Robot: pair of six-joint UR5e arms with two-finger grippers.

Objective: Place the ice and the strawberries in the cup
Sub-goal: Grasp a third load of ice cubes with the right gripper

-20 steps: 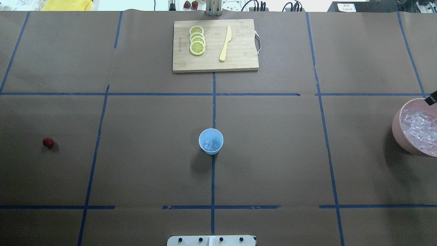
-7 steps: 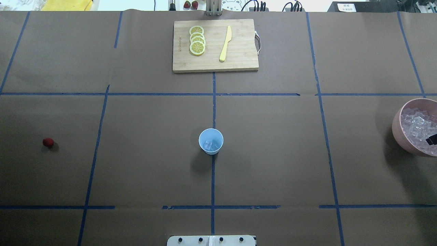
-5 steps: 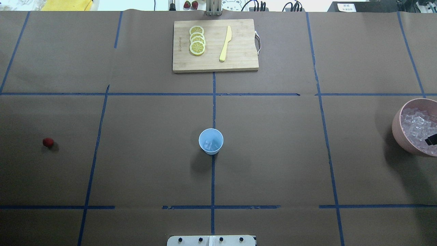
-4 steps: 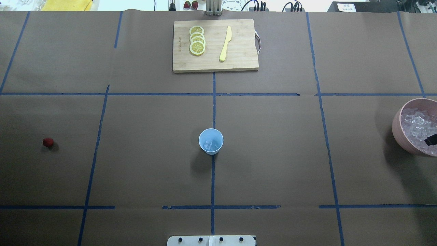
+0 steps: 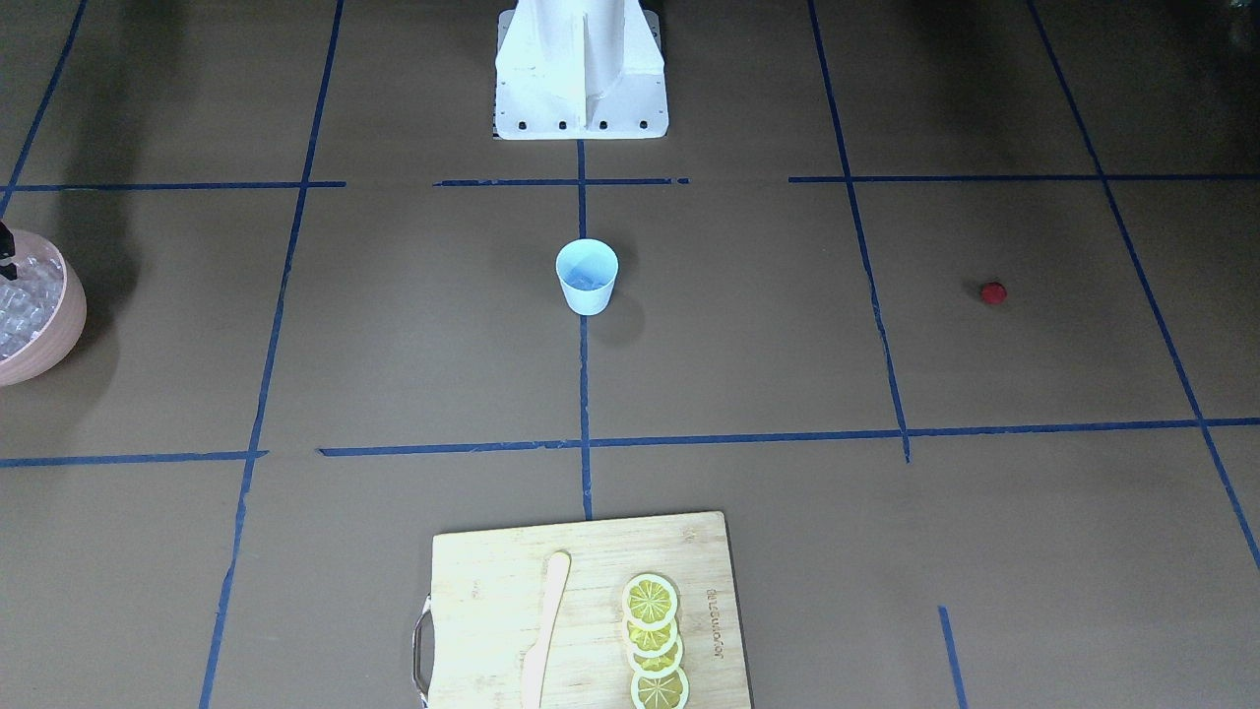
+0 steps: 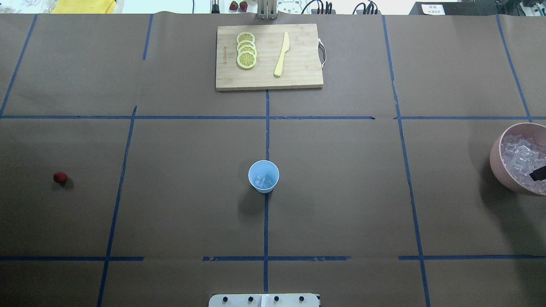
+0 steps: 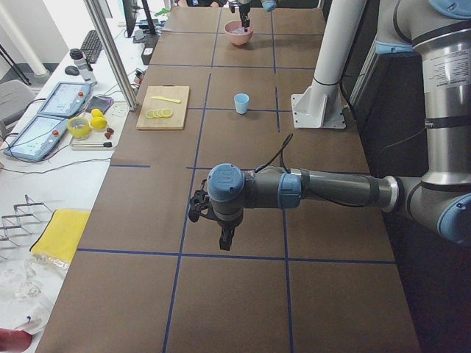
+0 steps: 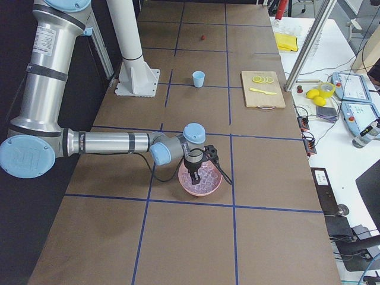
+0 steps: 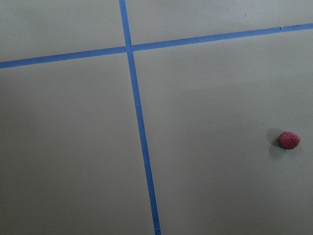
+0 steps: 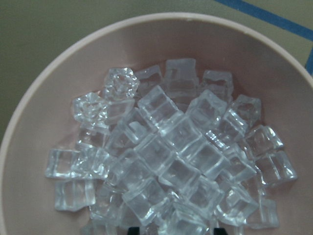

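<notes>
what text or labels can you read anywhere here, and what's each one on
Nothing here is legible enough to quote.
On the cutting board: a brand mark along one short edge, too small to read.
On the white card beyond the table's far edge: dark print, blurred, unreadable.
On the cup and the pink bowl: no text visible.

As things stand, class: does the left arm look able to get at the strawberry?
Probably yes. The strawberry lies alone on the table, on the left arm's side, with nothing beside or over it. The left gripper hangs above the table, and its wrist camera has the strawberry in view.
</notes>
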